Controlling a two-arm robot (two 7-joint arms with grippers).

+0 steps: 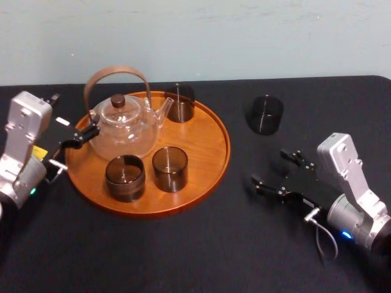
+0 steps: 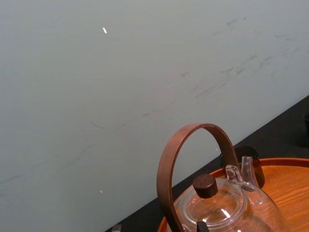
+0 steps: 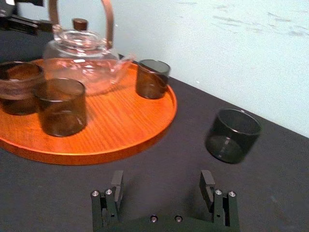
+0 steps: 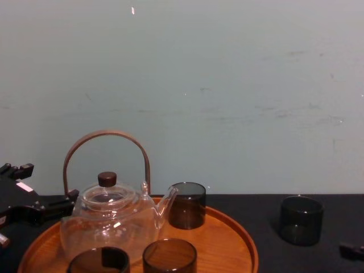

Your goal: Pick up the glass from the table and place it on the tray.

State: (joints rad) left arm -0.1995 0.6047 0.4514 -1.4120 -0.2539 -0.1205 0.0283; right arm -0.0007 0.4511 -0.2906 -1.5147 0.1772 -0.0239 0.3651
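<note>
Risking a tip-over of the glass (image 1: 266,114) by nudging its wall off-centre before closing. Risking slip by gripping the smooth sides too lightly, or cracking by squeezing too hard. Risking a knock against the teapot (image 1: 125,128) or the three glasses (image 1: 170,169) occupying the tray (image 1: 227,143) by lowering onto a taken spot. Holding the right pincer (image 1: 270,168) spread wide and empty, low over the worktop (image 1: 183,244), near the glass. Parking the left pincer (image 1: 82,135) beside the teapot, fully open. Standing upright on the worktop, right of the tray and apart from it. Appearing as a short, dark-tinted, see-through cylinder with straight walls and an open top.
</note>
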